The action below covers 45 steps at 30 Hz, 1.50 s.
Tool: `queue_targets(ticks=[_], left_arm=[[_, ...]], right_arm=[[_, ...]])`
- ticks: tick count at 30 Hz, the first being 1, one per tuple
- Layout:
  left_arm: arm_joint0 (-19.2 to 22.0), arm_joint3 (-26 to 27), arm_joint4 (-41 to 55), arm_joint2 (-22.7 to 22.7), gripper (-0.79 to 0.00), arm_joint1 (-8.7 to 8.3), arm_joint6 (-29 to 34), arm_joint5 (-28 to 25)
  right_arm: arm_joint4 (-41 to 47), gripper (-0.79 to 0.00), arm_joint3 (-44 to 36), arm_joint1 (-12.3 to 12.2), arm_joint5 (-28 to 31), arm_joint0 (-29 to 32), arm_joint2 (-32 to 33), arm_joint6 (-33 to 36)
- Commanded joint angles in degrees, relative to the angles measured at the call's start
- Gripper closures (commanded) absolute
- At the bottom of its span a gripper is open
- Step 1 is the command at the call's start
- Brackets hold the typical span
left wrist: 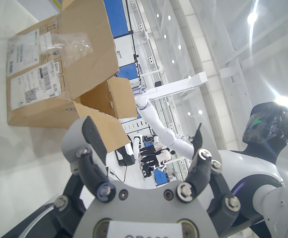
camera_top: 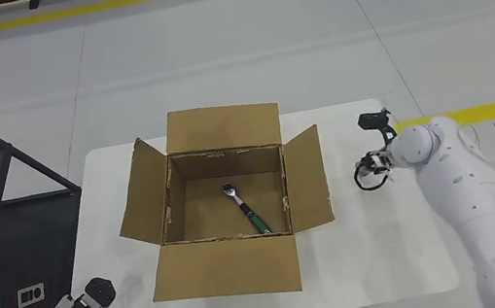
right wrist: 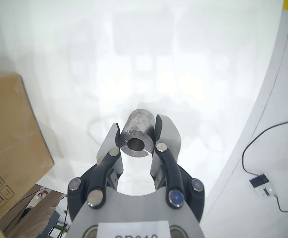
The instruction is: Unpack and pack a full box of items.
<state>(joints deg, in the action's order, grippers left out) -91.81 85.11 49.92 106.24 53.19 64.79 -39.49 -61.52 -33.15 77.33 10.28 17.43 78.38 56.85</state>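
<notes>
The robot's right gripper (right wrist: pixel 137 122) hangs over the white table (camera_top: pixel 393 258), just to the right of the open brown cardboard box (camera_top: pixel 227 268). Its fingers are clamped on a short grey steel cylinder with a round bore through its middle (right wrist: pixel 136 137). The cylinder is held roughly upright between the pads, bored end toward the wrist, above bare tabletop and clear of the box's right flap. A chrome ratchet wrench with a green handle (camera_top: pixel 246 209) lies alone on the box floor, running from far-left to near-right.

The left gripper (left wrist: pixel 144 126) sits at the near-left corner of the table, fingers spread wide and holding nothing, well apart from the box.

The step in hand looks like moving the cylinder between box and table; the frames do not settle in which direction. If it goes down on the table, it is best lowered until it touches before the fingers part, since a round part tipped onto its side is likely to roll. Standing it on a flat end, or laying it away from the table's right edge, would steady it. If it goes into the box, it should clear the raised right flap and land beside the wrench, not on it.
</notes>
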Motion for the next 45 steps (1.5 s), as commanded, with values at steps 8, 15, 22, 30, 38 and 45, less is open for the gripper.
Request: queue_targets(ticks=[8,15,22,30,38,45], left_arm=[[0.0,0.0,0.0,0.0,-0.785,0.00,0.0,0.0],[0.0,0.0,0.0,0.0,-0.785,0.00,0.0,0.0],[0.0,0.0,0.0,0.0,-0.785,0.00,0.0,0.0],[0.0,0.0,0.0,0.0,-0.785,0.00,0.0,0.0],[0.0,0.0,0.0,0.0,-0.785,0.00,0.0,0.0],[0.0,0.0,0.0,0.0,-0.785,0.00,0.0,0.0]], right_arm=[[-8.8,0.000,-60.5,-1.1,-16.9,18.6,-1.2,5.7],[-15.7,0.000,-71.5,0.5,-19.6,16.8,-14.0,5.9],[-10.0,0.000,-54.3,4.7,-13.9,2.4,-29.6,7.4],[1.8,0.000,-23.4,13.5,-5.9,-9.5,-46.2,7.4],[10.2,0.000,2.6,22.8,0.6,-12.7,-52.8,1.0],[12.2,0.000,14.3,27.6,0.4,-12.6,-53.6,-5.7]])
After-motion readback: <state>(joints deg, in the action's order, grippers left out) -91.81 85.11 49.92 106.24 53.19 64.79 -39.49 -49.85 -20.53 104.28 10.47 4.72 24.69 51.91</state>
